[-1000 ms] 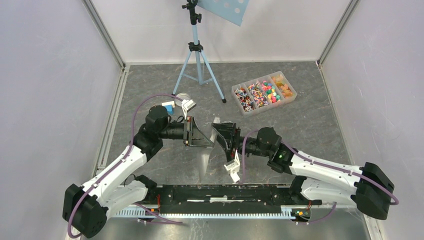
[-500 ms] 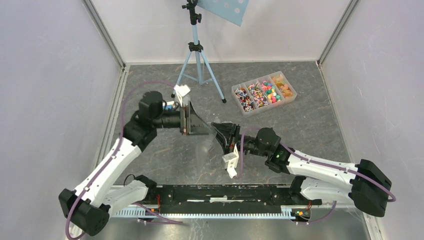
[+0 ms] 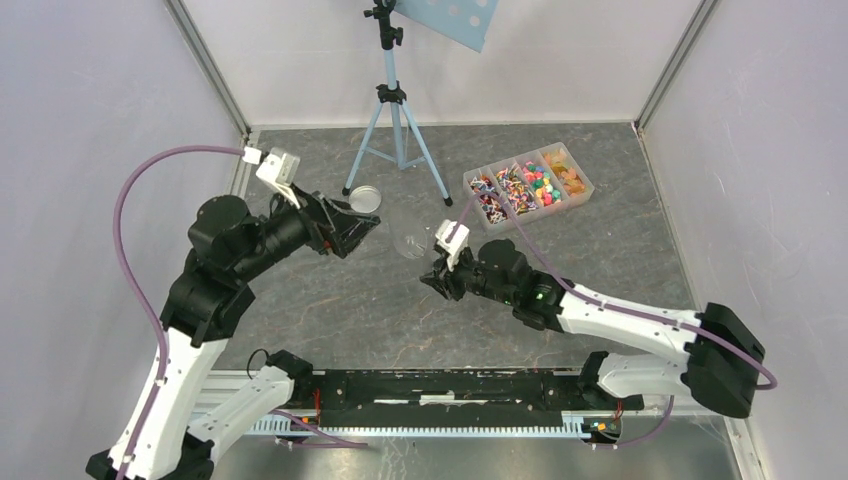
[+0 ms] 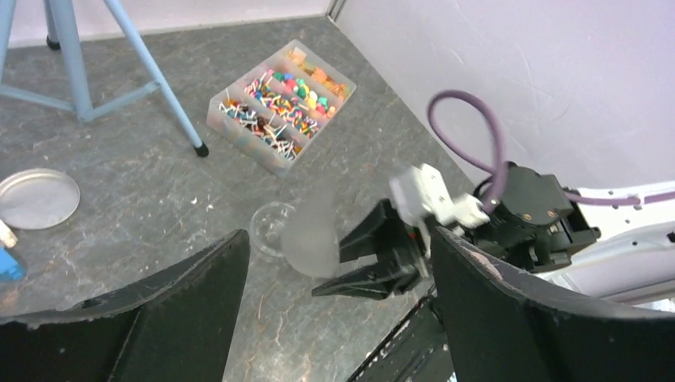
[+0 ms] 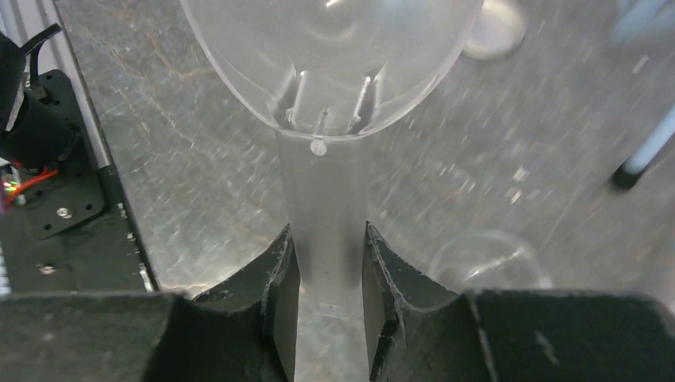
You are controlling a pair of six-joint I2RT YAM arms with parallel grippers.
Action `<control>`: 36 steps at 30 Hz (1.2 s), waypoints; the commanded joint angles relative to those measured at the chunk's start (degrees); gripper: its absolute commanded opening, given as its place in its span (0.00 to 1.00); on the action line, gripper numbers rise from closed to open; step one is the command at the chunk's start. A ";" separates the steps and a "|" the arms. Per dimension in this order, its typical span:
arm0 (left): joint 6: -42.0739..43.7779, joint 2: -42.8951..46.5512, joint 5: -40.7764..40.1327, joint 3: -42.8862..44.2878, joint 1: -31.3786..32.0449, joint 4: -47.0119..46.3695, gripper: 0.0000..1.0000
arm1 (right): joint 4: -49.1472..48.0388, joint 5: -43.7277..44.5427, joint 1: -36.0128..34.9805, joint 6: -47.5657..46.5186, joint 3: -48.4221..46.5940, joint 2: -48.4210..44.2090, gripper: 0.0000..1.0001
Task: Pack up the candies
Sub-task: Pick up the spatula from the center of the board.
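The candies (image 3: 526,186) fill a clear divided box (image 3: 577,196) at the back right, also seen in the left wrist view as candies (image 4: 280,107). My right gripper (image 5: 328,239) is shut on the handle of a clear plastic scoop (image 5: 330,72), whose bowl is empty. The scoop (image 4: 309,235) is held in front of a small clear jar (image 4: 269,229) standing on the table; the jar (image 5: 485,259) lies to the left of the fingers. My left gripper (image 4: 338,239) is raised to the left of them, open and empty, well apart from the scoop.
A round metal lid (image 3: 362,197) lies left of the jar. A blue tripod (image 3: 397,130) stands at the back centre. A blue block (image 4: 8,263) shows at the left edge of the left wrist view. Walls close in the grey table (image 3: 620,260) on three sides.
The left gripper opened, let go of the scoop and lifted away to the left. The right gripper shut on the scoop's handle and carried it toward the jar.
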State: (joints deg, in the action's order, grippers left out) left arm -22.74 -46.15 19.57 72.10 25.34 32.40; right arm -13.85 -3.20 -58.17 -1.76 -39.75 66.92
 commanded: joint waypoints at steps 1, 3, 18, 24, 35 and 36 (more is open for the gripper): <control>4.32 1.11 -1.66 -4.49 -0.05 -0.94 0.87 | 9.40 0.99 0.26 22.30 -5.61 5.54 0.00; 4.43 -0.35 -0.32 -5.89 -0.02 -0.69 0.82 | 11.97 1.13 0.28 23.00 -8.23 7.73 0.00; 2.34 -11.74 -6.20 -9.32 0.11 -5.17 0.65 | 16.39 3.37 0.16 23.28 -13.21 12.56 0.02; 1.74 -15.19 -8.14 -9.95 0.08 -6.26 0.58 | 17.62 3.36 0.16 22.20 -14.24 14.38 0.04; -2.91 -20.32 -11.44 -8.75 0.03 -0.30 0.25 | 14.65 3.37 0.08 14.42 -12.08 11.80 0.07; -4.00 -20.53 -11.40 -8.73 -0.08 0.23 0.22 | 14.23 3.47 0.11 13.14 -11.42 11.26 0.08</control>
State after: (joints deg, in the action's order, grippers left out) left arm -22.06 -65.47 10.37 62.37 25.36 30.57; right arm 5.28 -0.78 -57.93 17.32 -51.40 81.41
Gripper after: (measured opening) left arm 0.273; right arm 0.338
